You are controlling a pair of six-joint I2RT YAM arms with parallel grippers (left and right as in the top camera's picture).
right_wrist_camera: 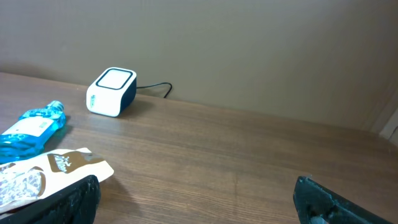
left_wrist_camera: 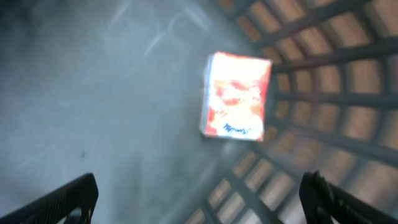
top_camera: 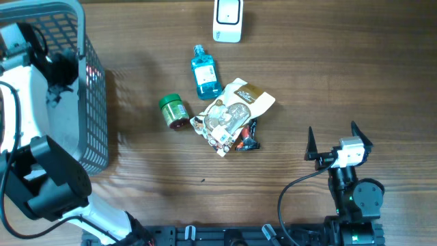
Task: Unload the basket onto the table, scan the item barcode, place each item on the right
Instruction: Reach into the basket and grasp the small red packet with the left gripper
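Both grippers stand wide apart and hold nothing: the left gripper (left_wrist_camera: 199, 186) hangs inside the basket (top_camera: 95, 102) above a red-and-white box (left_wrist_camera: 236, 96) on its floor, while the right gripper (top_camera: 332, 130) sits well apart from the bottle (top_camera: 204, 74), jar (top_camera: 173, 111) and pouch (top_camera: 232, 113) lying near the scanner (top_camera: 227, 19).

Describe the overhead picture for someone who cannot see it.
From above, a wooden table holds a blue bottle, a green jar and a crinkled snack pouch clustered at its centre, with a white scanner at the far edge. The left arm bends over a grey mesh basket, while the right pincer stands open and empty near the front.
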